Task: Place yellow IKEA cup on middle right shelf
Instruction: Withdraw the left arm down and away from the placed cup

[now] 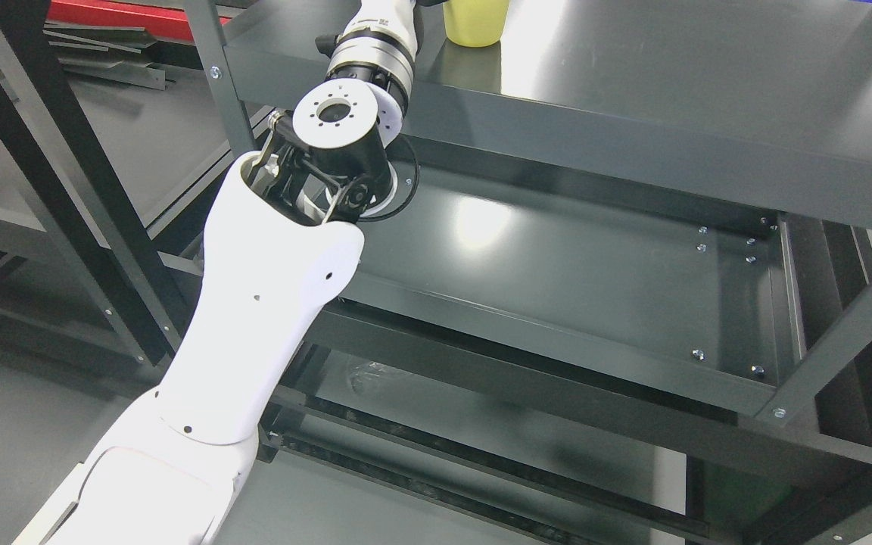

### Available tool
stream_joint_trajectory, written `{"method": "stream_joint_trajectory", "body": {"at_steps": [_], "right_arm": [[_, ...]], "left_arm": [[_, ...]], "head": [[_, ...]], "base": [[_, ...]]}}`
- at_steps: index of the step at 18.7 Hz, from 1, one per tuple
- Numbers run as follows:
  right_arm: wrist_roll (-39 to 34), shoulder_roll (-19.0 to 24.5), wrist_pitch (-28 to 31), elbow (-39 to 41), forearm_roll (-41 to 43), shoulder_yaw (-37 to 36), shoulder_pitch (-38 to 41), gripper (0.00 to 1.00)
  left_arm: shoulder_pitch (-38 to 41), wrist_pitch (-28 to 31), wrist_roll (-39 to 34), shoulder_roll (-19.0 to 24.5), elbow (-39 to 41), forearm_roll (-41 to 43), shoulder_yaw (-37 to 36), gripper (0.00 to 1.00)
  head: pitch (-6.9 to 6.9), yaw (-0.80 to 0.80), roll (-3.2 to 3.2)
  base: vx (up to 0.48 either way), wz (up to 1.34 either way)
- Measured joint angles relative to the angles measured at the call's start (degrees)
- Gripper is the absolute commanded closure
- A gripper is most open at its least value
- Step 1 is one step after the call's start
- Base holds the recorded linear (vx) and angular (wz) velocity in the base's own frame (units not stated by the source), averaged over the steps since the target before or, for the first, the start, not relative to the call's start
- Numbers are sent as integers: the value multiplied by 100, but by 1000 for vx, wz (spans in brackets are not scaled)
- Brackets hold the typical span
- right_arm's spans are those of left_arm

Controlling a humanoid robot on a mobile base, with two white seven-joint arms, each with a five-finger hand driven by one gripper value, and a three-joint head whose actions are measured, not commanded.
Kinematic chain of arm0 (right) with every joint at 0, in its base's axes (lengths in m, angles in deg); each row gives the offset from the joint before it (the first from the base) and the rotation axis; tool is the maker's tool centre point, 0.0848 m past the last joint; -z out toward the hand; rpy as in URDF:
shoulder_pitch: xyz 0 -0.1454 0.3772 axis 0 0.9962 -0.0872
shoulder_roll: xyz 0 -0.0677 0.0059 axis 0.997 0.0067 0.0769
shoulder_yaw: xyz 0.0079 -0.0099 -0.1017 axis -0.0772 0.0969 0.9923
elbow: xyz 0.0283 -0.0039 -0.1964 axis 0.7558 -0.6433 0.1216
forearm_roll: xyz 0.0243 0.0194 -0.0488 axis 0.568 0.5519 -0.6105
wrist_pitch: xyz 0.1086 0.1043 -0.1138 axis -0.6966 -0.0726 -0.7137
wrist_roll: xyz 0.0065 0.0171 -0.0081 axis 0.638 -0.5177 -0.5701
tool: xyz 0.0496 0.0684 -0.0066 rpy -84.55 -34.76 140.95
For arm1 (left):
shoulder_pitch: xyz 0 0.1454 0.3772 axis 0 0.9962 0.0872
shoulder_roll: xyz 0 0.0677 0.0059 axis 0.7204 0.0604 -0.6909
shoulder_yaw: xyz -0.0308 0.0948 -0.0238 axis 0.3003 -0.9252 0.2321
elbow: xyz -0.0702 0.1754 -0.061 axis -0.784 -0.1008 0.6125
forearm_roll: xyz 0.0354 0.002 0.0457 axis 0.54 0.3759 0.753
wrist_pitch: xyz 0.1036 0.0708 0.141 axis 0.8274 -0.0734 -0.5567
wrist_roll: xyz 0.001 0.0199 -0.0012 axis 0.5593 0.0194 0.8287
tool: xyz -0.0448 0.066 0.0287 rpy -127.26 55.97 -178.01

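The yellow cup (475, 23) stands on the upper dark grey shelf (671, 98), at the picture's top edge; only its lower part shows. My left arm (277, 257) rises from the lower left, and its wrist (372, 45) reaches the shelf's front edge just left of the cup. The hand itself is cut off by the top of the picture, and it has no hold on the cup. The right arm is out of view.
Below is a second grey shelf (557, 280) with a raised front lip, and a third one (481, 424) lower still. Grey uprights (845, 333) frame the unit. Another rack's black posts (65, 174) stand at the left.
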Motion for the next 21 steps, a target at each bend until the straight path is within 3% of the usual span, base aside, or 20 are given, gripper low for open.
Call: {"method": "stream_joint_trajectory", "body": {"at_steps": [4, 8, 17, 21], "right_arm": [[0, 0, 1, 0, 0, 0, 0, 1], [0, 0, 1, 0, 0, 0, 0, 1], [0, 0, 6, 0, 0, 0, 0, 1], [0, 0, 25, 0, 0, 0, 0, 1]], "left_arm": [[229, -200, -3, 145, 362, 158, 35, 1], [508, -910, 9, 357, 657, 303, 67, 1], [1294, -3745, 134, 989, 1045, 492, -199, 1], [1797, -5083, 599, 1283, 1141, 717, -466, 1]], "head": [[0, 0, 0], [0, 0, 0], [0, 0, 0], [0, 0, 0]], "base": [[0, 0], [0, 0], [0, 0], [0, 0]]}}
